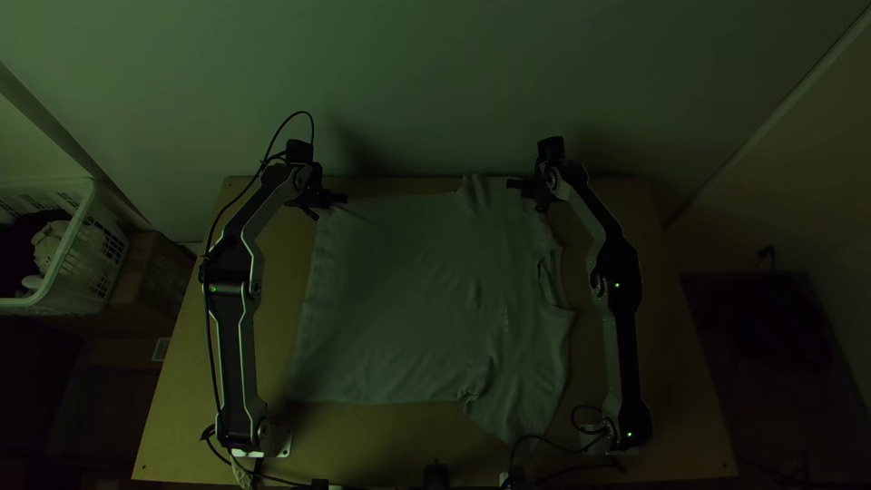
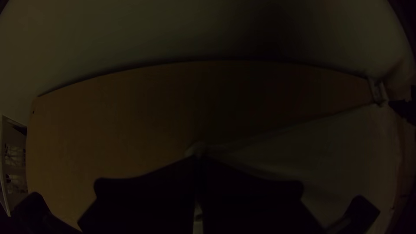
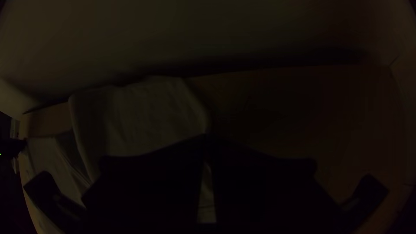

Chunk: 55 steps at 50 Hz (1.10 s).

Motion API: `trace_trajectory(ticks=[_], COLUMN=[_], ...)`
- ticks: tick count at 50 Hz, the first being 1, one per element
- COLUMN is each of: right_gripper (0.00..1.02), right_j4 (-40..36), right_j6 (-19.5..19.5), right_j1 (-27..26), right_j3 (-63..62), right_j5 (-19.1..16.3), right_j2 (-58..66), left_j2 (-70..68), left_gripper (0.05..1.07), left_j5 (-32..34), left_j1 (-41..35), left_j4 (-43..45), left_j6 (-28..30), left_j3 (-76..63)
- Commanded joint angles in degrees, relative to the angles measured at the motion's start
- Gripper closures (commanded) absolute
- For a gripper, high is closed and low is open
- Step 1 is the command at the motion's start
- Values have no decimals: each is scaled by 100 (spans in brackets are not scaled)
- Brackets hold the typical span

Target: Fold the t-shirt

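Top view showed the t-shirt (image 1: 408, 290) spread mid-frame on the bench (image 1: 671, 381), its upper edge pinched by the left claw (image 1: 330, 207) and right claw (image 1: 525, 196), all folding apparently left to do.

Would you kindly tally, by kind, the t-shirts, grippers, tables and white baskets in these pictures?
T-shirt: 1
Grippers: 2 (left gripper, right gripper)
Table: 1
White basket: 1
Total: 5
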Motion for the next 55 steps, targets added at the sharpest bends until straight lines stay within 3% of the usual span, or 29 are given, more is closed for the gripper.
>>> trace_trajectory(ticks=[1,25,55], right_gripper=[100,100,100], right_j4=[-169,165,156], right_j6=[23,67,49], right_j1=[38,-164,-164], right_j3=[29,108,-129], right_j5=[-3,287,304], right_j2=[-102,-339,-823], left_j2=[-286,-181,-400], left_gripper=[105,105,105], left_j5=[20,20,28], left_j1=[83,135,250], left_j4=[-84,285,294], left_j6=[-89,-176,-431], left_j3=[-42,652,547])
